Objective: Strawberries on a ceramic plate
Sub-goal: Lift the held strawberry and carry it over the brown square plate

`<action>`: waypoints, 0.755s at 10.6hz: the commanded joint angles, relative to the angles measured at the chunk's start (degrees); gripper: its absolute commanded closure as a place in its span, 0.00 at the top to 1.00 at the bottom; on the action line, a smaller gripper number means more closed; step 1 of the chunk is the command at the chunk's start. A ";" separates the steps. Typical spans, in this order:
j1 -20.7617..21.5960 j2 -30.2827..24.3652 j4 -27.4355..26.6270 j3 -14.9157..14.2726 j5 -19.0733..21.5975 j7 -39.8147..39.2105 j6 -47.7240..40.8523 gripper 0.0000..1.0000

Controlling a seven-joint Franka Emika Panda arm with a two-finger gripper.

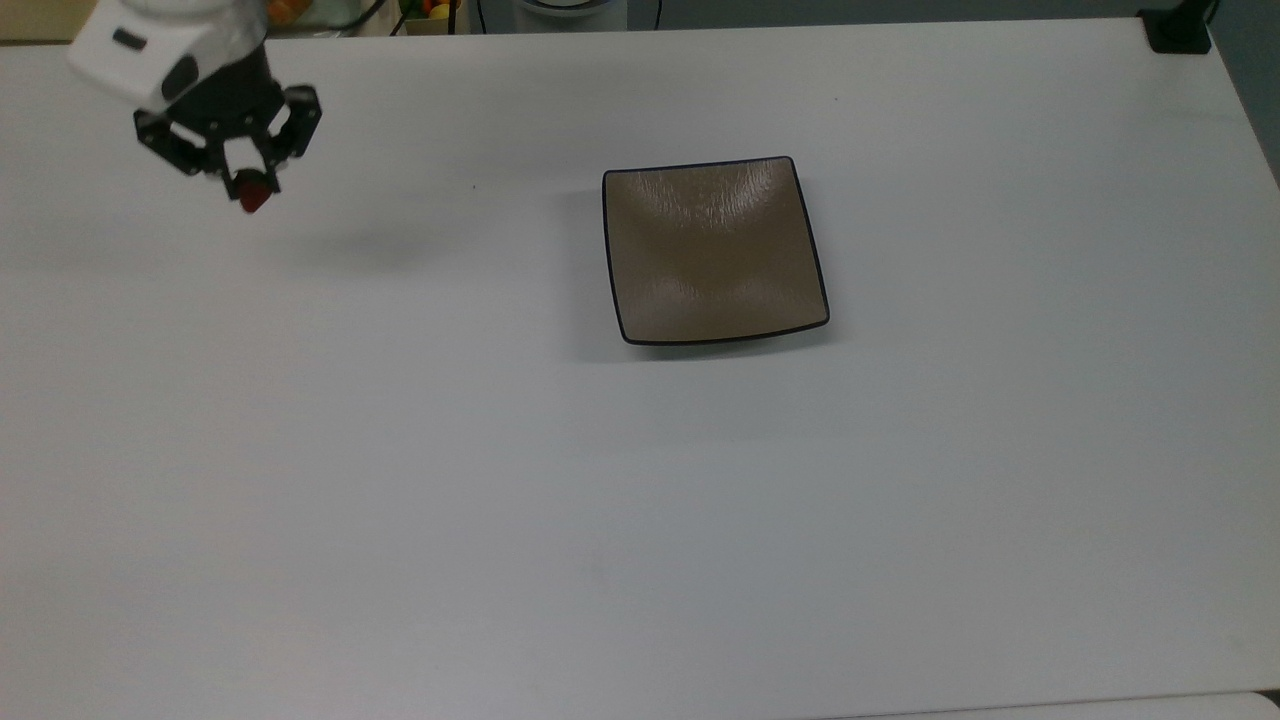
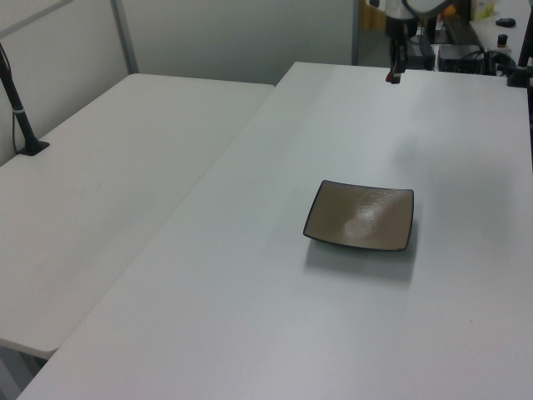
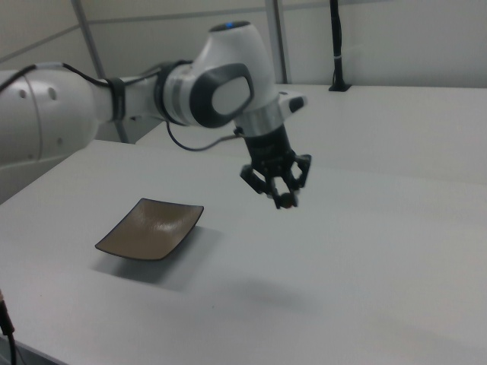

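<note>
Red strawberry (image 1: 252,192) aloft — square brown ceramic plate (image 1: 713,250) bare, well apart

**White table, one plate on it**

A broad white table (image 1: 640,500) carries the scene; its top is plain, matte and smooth. Directly on it lies the ceramic plate (image 1: 712,250), square, glossy beige-brown with a thin dark rim and upturned corners. In the top view the plate sits somewhat right of the middle and toward the far edge, well apart from every table edge. It casts a soft shadow on the table along its near side and the top view's left side. In the left view a second white table (image 2: 100,192) stands just beside the first, on the left view's left, with a black post (image 2: 18,104) mounted on it.
</note>
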 commanded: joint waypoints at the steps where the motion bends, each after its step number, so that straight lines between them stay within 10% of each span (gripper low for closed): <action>1: 2.44 -4.67 1.30 -0.06 5.66 -1.61 -8.46 0.13; 8: 16.40 -7.84 1.22 -0.06 8.75 17.17 -14.73 0.14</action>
